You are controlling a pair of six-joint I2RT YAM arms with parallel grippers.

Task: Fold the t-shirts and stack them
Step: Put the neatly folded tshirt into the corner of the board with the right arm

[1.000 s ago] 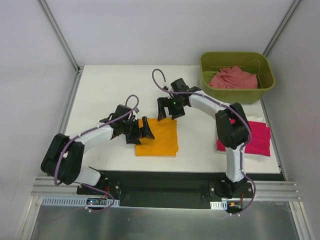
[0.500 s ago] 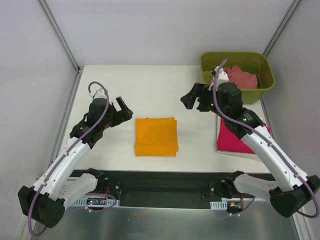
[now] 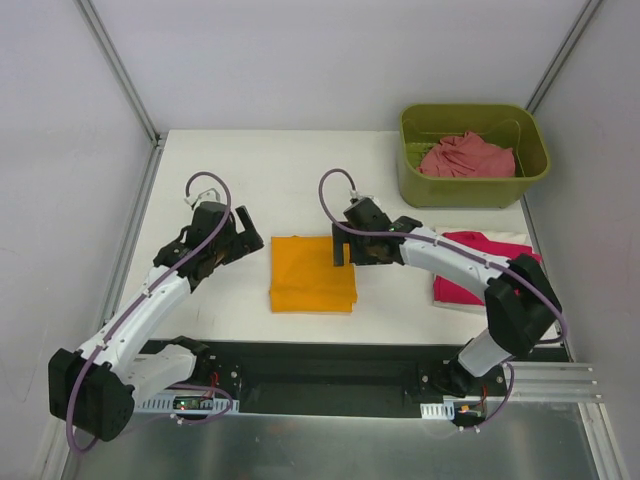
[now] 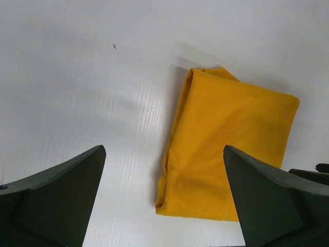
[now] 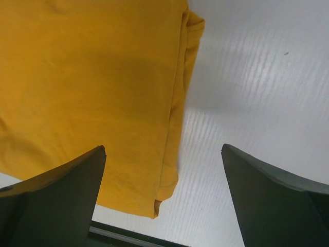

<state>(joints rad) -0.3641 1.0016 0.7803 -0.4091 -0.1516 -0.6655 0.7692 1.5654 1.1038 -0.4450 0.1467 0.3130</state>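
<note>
The orange-yellow t-shirt (image 3: 312, 273) lies folded into a flat, roughly square packet on the white table (image 3: 220, 170), near its front edge and about midway between the 2 arms. The left gripper (image 3: 243, 232) hangs over bare table just to the left of that packet, its jaws spread wide and empty; in the left wrist view the packet's folded left edge shows ahead, between the 2 dark fingers (image 4: 56, 200), and neither touches the cloth. The right gripper (image 3: 340, 250) sits at the packet's far right corner, its jaws also spread wide with nothing between them; in the right wrist view 1 finger is over the orange cloth and the other over bare table, with the shirt's layered right edge running between them. Whether a fingertip touches the cloth cannot be told. The magenta t-shirt (image 3: 455, 288) lies folded flat at the right side of the table, partly hidden by the right arm. The salmon-pink t-shirt (image 3: 465, 157) sits crumpled inside the olive-green bin (image 3: 470, 190) at the far right corner.
</note>
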